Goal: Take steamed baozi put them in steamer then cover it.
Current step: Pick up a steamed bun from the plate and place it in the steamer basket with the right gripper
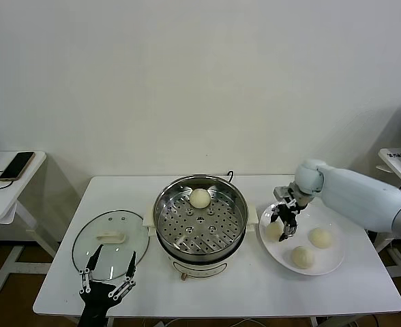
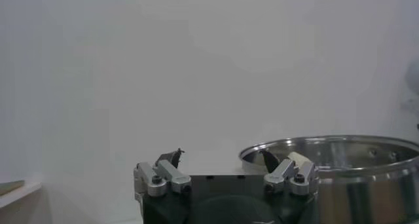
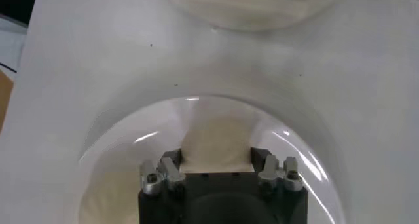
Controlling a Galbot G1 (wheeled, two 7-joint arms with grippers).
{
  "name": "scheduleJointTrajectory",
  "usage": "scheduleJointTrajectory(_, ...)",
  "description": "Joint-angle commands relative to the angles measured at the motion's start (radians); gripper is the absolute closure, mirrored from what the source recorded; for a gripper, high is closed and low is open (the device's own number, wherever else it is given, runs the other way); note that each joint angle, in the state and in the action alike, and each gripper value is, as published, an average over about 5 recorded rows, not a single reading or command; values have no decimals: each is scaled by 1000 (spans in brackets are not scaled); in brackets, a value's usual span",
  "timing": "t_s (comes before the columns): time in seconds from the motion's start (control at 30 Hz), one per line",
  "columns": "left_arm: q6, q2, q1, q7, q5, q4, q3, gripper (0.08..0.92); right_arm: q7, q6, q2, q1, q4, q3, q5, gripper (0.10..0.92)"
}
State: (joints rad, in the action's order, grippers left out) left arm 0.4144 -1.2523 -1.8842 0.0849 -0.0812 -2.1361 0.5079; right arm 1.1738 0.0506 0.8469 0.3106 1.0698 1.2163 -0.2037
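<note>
Steamer holds one baozi; plate holds three.

glass lid | white plate | table | phone

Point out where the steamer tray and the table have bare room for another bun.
Inside the steamer, one baozi sits at the far rim; the rest of the perforated tray is bare. The table is bare along its front edge. The plate is crowded: three buns, with the right tool around one.
</note>
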Motion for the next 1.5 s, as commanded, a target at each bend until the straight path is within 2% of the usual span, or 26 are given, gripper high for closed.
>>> scheduleJointTrajectory(0.03,-5,7,8,1,-1,-10,-7,177,109,0,-12,324,88,88,-101,320)
scheduleJointTrajectory(0.33,-10,20,17,2,-3,-24,-14,177,177,46,171,585,184,191,-307,321)
scheduleJointTrajectory(0.57,-9,22,29,3,-3,-20,-32,177,74,163,332,566,276,251,-465,321)
scheduleJointTrajectory(0.73,-8,27,39,3,-3,-18,-43,177,-35,224,456,484,245,280,-512,321)
scheduleJointTrajectory(1.13,1,35,53,4,-4,-4,-47,177,-162,264,630,336,108,325,-513,345)
scheduleJointTrajectory(1.5,3,32,54,6,-4,2,-45,177,-185,263,662,286,49,341,-477,335)
